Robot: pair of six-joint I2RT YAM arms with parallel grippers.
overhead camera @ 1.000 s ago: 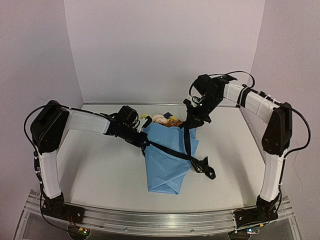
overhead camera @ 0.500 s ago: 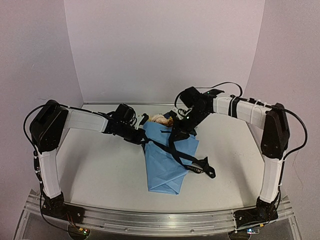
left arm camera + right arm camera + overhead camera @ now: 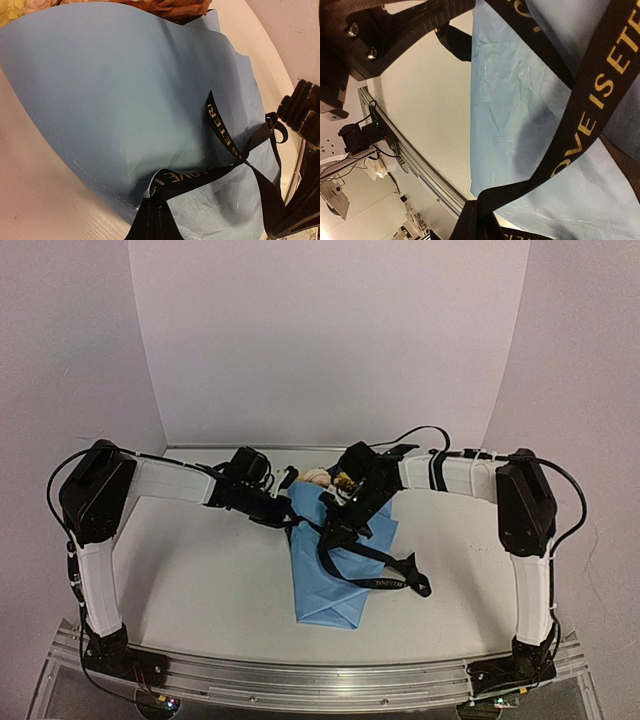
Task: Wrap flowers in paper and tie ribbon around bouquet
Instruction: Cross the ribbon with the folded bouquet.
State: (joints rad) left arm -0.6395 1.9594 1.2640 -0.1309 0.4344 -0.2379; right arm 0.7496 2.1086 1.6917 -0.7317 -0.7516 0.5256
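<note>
- Pale worktop [image 3: 200, 580] across the lower half of the overhead view, white walls behind.
- Light blue paper [image 3: 335, 590] at centre of the overhead frame, rolled into a cone lying flat on the worktop. Narrow end toward the bottom edge, wide mouth toward the top. Creased near the strap in both wrist views.
- Black ribbon [image 3: 385, 580] with pale lettering, laid across the middle of the paper and crossing over itself. Loose tail ending just right of the paper, lower right of centre.
- Flowers [image 3: 320, 477] poking out of the paper's top mouth, just above frame centre. Pink and orange-brown heads visible overhead, yellow at the upper left of the left wrist view.
- Left hand [image 3: 291, 522] at the paper's left edge, clamped fully closed on one stretch of ribbon. Strap running out from the bottom centre of the left wrist view.
- Right hand [image 3: 335, 523] low over the paper's upper middle, pinched closed on another stretch of ribbon. Strap rising from the bottom centre of the right wrist view.
- Both hands near each other but apart, ribbon strung between.
</note>
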